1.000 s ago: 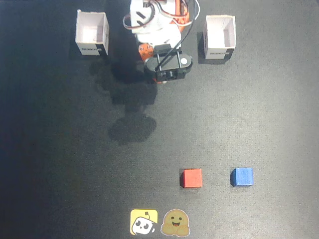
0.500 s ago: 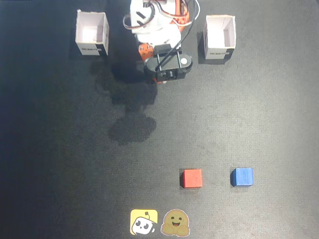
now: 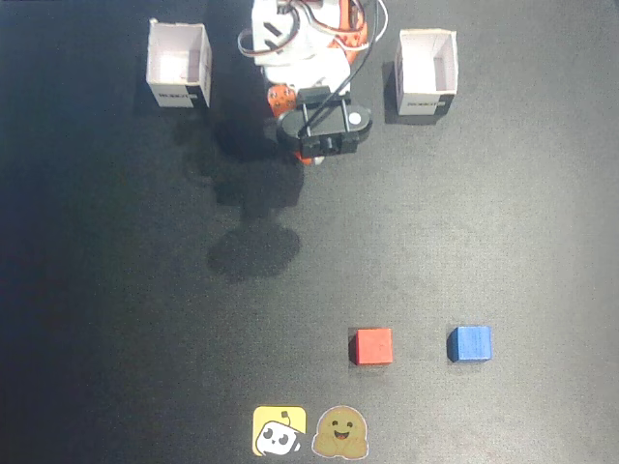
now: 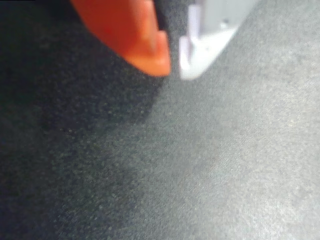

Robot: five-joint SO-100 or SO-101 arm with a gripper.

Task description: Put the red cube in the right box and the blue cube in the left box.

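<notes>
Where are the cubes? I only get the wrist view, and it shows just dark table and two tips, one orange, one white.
Observer: Far from the arm, low in the fixed view. The red cube sits there with the blue cube to its right, apart.
Operator: And the boxes?
Observer: They flank the arm's base at the top of that view, the left box on one side and the right box on the other.
Operator: Is anything in them?
Observer: No, both look empty.
</notes>
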